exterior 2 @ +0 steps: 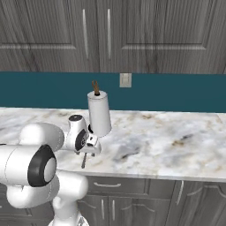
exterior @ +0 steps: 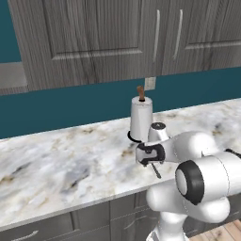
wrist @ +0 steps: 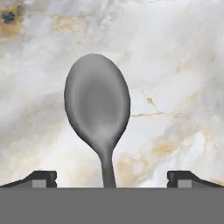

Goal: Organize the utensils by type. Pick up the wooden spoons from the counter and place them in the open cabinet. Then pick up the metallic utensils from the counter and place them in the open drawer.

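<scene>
A grey metal spoon (wrist: 97, 105) lies flat on the marble counter (wrist: 175, 65), seen from straight above in the hand view: its oval bowl points toward the top of that view and its thin handle runs down to the bottom edge, between the two dark fingertips (wrist: 41, 178). The fingertips sit far apart at the lower left and lower right corners, so the gripper (wrist: 111, 179) is spread wide and holds nothing; the spoon's handle passes midway between the tips without touching either. In the left base view the gripper (exterior: 150, 157) points down over the front part of the counter (exterior: 56, 160), and a thin dark handle end of the spoon (exterior: 156, 171) shows on the marble just under it. The right base view shows the same: the gripper (exterior 2: 88, 148) hangs over the slim dark spoon (exterior 2: 83, 161) near the counter's (exterior 2: 167, 141) front edge. Just behind the gripper stands an upright white paper towel roll (exterior: 140, 118) on a dark base with a brown wooden post at its top. Behind it runs a teal wall with a pale outlet plate (exterior 2: 126, 80), and above hang dark grey wood-grain wall cabinets (exterior 2: 154, 31) with silver handles.
</scene>
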